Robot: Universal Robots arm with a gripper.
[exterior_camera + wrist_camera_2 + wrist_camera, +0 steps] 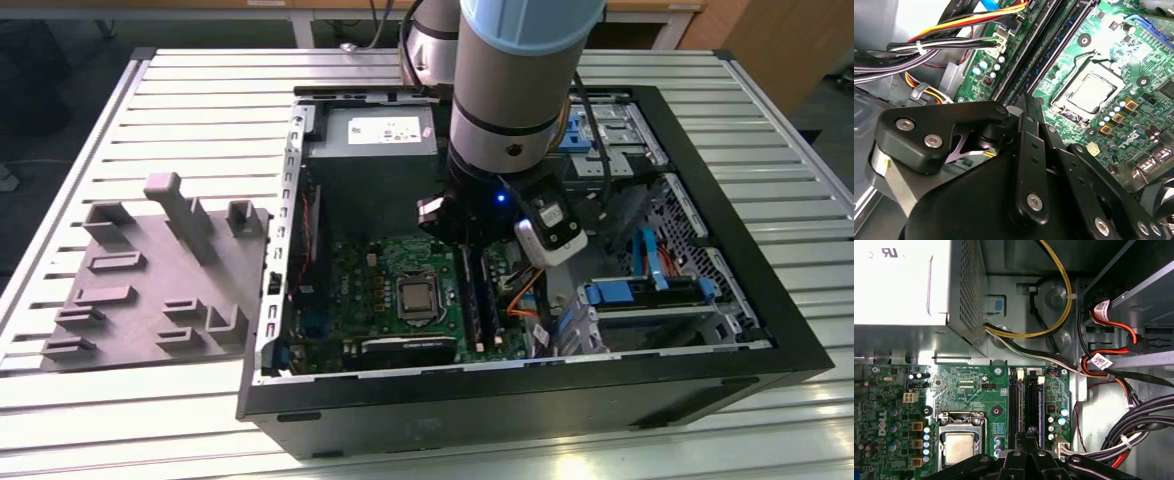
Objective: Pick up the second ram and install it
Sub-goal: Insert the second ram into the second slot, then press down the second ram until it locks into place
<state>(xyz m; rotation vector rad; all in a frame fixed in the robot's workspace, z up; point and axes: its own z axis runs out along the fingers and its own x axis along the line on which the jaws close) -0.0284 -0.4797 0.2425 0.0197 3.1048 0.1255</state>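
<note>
My gripper (474,262) reaches down into the open computer case, over the memory slots of the green motherboard (374,275). In the first wrist view the fingertips (1027,432) are drawn together on the top edge of the second ram (1031,405). It shows as a long dark strip standing edge-on in the slot nearer the cables. An empty black slot (1014,405) runs alongside it, toward the processor socket (960,442). In the second wrist view the gripper (1025,100) sits at the near end of the slot lines, with its black linkage hiding what lies below.
The silver power supply (367,130) stands just behind the slots. Bundled cables (1134,430) crowd the side away from the socket. Blue-tabbed drive bays (641,290) fill the case at the exterior view's right. A grey parts fixture (147,290) lies on the slatted table at the left.
</note>
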